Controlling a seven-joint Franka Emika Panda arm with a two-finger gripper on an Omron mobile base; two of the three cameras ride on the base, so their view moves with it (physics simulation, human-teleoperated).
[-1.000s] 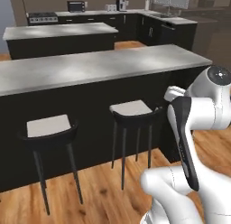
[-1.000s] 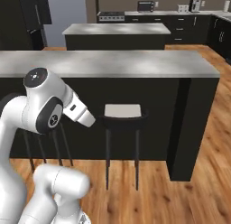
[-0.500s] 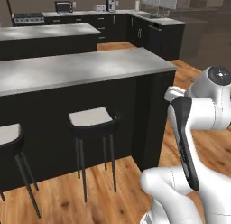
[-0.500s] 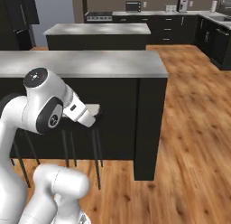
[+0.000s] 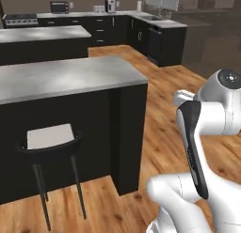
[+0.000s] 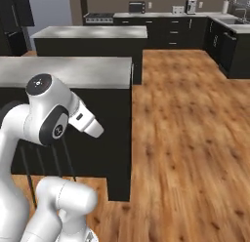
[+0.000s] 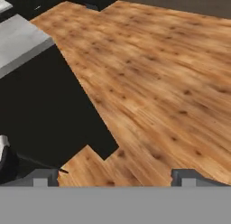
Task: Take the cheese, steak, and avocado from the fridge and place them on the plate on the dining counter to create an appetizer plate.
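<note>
So my gripper is wide open with nothing in it, the two finger tips poke up far apart at the bottom of the hand view and between them there's just wooden floor. Right next to me is the end of the dining counter, pale grey marbled top on a black base, with one black stool with a grey seat tucked against its near side. From the right base view the same counter sits behind my folded arm. Past it is the shorter island with no stools, and at the far wall a run of dark cabinets with small appliances on top. Can't spot the cheese, steak, avocado or plate from here, tbh.
</note>
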